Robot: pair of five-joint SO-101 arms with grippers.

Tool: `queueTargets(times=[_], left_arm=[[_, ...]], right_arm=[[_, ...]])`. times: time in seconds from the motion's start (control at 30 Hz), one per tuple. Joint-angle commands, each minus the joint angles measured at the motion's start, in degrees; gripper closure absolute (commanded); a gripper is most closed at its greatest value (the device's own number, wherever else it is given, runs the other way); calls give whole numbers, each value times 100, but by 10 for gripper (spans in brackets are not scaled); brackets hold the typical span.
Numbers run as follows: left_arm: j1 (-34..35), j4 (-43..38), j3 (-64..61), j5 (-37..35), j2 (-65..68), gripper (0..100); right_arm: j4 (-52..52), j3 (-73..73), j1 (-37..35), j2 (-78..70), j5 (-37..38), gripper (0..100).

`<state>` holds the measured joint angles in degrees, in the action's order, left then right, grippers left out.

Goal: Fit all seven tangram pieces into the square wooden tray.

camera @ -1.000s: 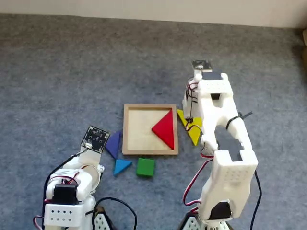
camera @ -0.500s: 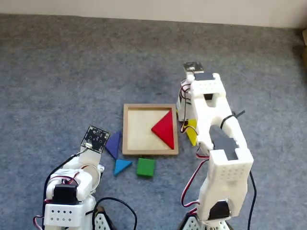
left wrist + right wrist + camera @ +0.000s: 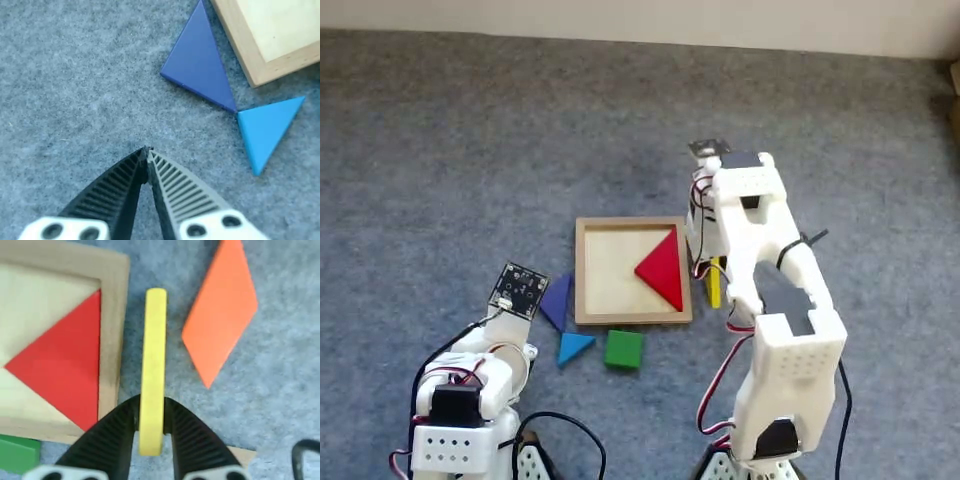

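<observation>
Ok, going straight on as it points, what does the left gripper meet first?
Probably just carpet: the shut left gripper aims beside the dark blue triangle, missing its corner, though depth is unclear.

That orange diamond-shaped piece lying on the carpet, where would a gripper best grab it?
Likely from straight above, pinching the orange piece across its two long parallel edges, near the middle. It lies flat on the carpet, so only its edges offer a hold, and bare carpet on both sides leaves finger room.

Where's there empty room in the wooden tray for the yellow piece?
The square wooden tray is bare from its left wall to the red triangle, likely room for the yellow piece. Crowded: around its near-left corner, by the dark blue triangle, light blue triangle and green square.
</observation>
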<state>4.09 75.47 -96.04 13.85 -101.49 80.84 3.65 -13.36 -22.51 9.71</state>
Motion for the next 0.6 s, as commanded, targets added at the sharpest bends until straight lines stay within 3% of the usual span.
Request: queueTargets(times=[0.0,0.13,0.37,0.57], left_arm=[[48,26,-110,70,-286,993],[48,26,-110,70,-286,993],[48,26,-110,70,-286,993],[48,26,-110,70,-286,993]], right_arm=[[40,189,-75,743,88,994],[48,189,-163,1121,211,994],[127,180,-840,1604,1160,994],[-198,171,-1218,1604,2673,994]])
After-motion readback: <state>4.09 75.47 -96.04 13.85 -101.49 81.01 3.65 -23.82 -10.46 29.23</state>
